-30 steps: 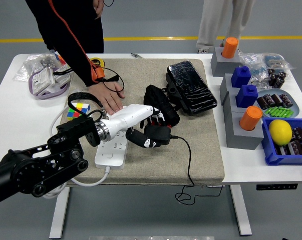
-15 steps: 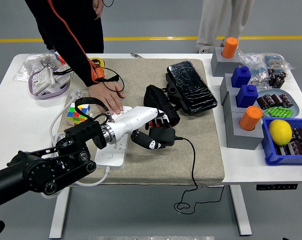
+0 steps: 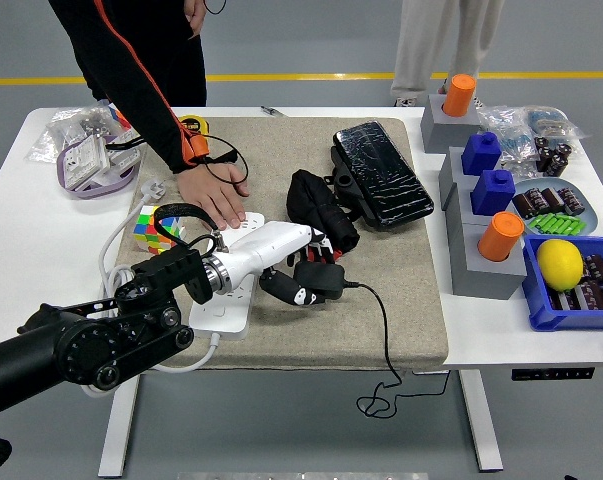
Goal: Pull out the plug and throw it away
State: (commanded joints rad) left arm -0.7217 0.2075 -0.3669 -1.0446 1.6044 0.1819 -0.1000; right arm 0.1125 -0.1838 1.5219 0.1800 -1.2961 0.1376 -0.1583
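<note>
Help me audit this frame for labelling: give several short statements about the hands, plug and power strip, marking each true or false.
1. The robot's left hand grips the black plug. True.
2. The person's hand presses the white power strip at its far end. True.
3. The plug's black cable runs left, over the Rubik's cube. False: it trails right and over the table's near edge.
4. The yellow lemon sits on the beige mat. False: it lies in the blue bin.

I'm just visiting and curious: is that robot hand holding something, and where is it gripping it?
Yes. The left hand is curled around the black plug, gripping its body, with the cable trailing free.
</note>
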